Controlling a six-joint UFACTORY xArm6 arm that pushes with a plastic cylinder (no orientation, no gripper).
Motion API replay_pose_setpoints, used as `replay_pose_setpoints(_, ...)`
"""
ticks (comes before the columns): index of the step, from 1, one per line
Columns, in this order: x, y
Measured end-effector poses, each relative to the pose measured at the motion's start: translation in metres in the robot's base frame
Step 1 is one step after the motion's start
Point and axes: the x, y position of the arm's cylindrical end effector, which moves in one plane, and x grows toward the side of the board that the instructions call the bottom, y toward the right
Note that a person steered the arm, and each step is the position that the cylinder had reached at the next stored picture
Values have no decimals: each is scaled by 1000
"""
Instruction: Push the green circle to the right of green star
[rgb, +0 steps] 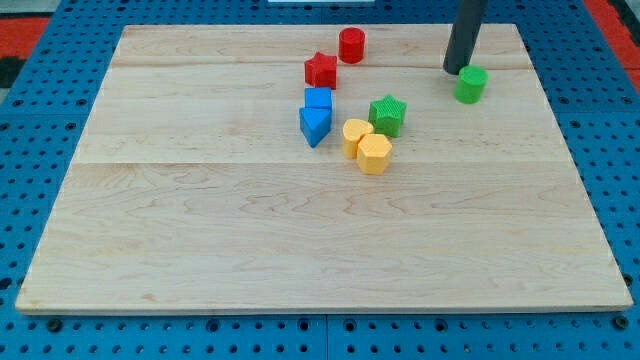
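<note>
At upper right, my tip (457, 71), a bare rod, is pressed against the green circle (471, 84), already placed right of the green star (388, 115); little seems left.

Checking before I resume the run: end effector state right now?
No gripper: my tip is a bare rod end, holding nothing. It sits down on the board just left of and above the green circle, very close to it.

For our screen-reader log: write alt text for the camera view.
My tip sits just up and left of the green circle, which lies right of and above the green star on the wooden board. Near the centre cluster two yellow blocks, two blue blocks, a red star and a red cylinder.
</note>
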Motion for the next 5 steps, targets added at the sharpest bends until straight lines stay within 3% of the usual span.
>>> replay_pose_setpoints(2,-7,15)
replay_pose_setpoints(3,-20,49)
replay_pose_setpoints(5,1,56)
